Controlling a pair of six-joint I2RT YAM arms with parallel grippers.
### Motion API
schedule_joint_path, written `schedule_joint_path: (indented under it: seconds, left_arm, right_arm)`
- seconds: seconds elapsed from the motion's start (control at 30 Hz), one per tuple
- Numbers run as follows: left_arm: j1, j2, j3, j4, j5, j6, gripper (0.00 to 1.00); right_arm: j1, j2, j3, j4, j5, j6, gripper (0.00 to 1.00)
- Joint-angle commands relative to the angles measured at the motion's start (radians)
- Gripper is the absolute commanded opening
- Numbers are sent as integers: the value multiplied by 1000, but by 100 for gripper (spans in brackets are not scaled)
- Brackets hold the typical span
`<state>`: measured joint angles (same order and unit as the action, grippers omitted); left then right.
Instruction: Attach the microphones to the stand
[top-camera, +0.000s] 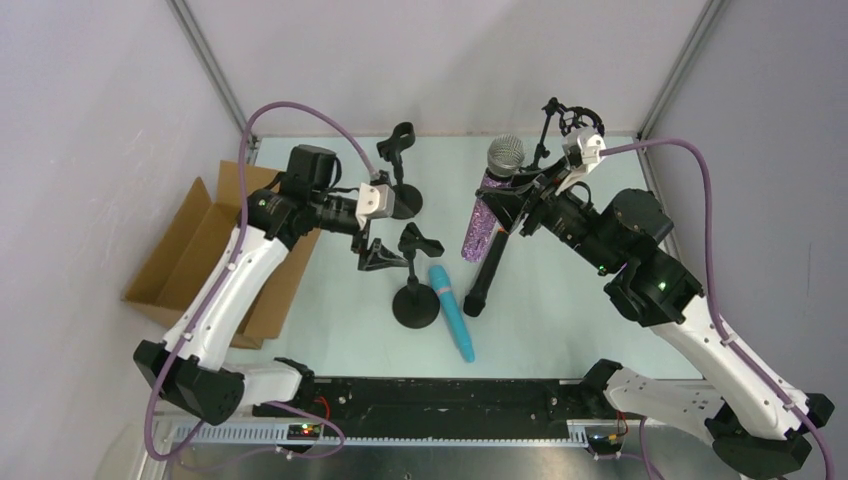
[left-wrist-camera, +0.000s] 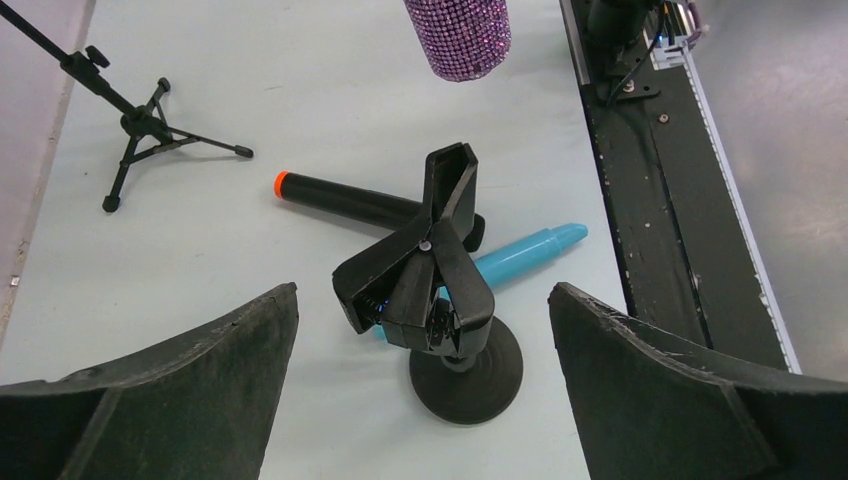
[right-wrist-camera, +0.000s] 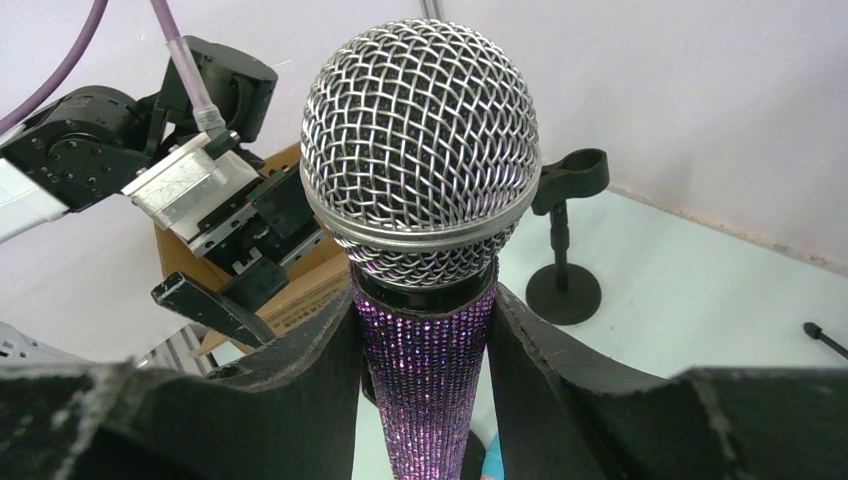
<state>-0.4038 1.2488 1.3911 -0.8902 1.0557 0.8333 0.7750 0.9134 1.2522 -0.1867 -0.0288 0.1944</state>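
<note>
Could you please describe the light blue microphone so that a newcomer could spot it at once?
On the pale table, find the round-based black stand nearest the arm bases. The light blue microphone lies flat just right of that base. Unlike the black microphone lying further right and the purple glitter microphone in the right gripper, it is plain blue.

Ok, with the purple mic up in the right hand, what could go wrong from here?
The right hand grips the purple mic just under its head, so the long body may swing or slip when pressed into a clip. The near stand has a small round base and might tip unless the open left hand steadies it. The blue mic beside that base could get knocked.
</note>
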Motion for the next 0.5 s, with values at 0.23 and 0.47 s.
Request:
schedule_joint_path:
  seconds: [0.23,0.47]
  left_arm:
    - [-16,77,125,-95,17,115,98]
    - [-22,122,164,-212,32,173,91]
  right_arm:
    - [-1,-8,2,113,-20,25,17]
    - [-3,-5,0,104,-25,31,17]
